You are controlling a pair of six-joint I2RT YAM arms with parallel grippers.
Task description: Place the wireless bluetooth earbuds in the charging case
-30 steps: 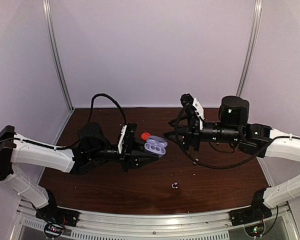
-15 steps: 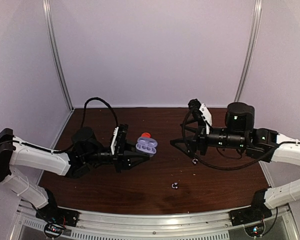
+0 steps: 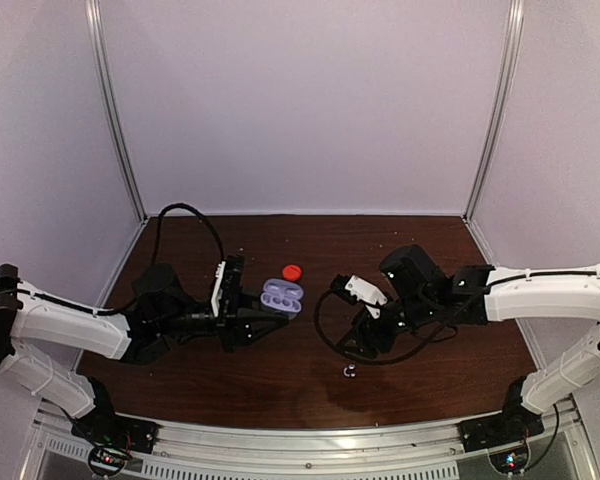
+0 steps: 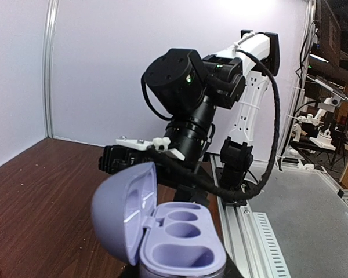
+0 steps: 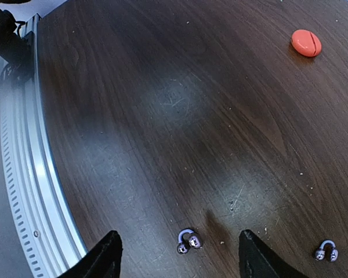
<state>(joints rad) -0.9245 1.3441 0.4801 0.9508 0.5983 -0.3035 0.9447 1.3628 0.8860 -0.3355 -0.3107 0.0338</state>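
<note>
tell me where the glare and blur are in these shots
Right wrist view: a pale sheen washes the table mid-frame, yet both earbuds are sharp. Left wrist view: the wall is blown out at top; the open charging case is crisp. Top view: dim overall, with glare on the front rail.

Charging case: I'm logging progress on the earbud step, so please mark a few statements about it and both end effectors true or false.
1. The case has its lid open. True.
2. Two earbuds lie on the table. True.
3. One of the earbuds already sits in the case. False: its wells are empty.
4. The left end effector holds the case. True.
5. The right end effector is clamped on an earbud. False: it is open above the table, holding nothing.
</note>
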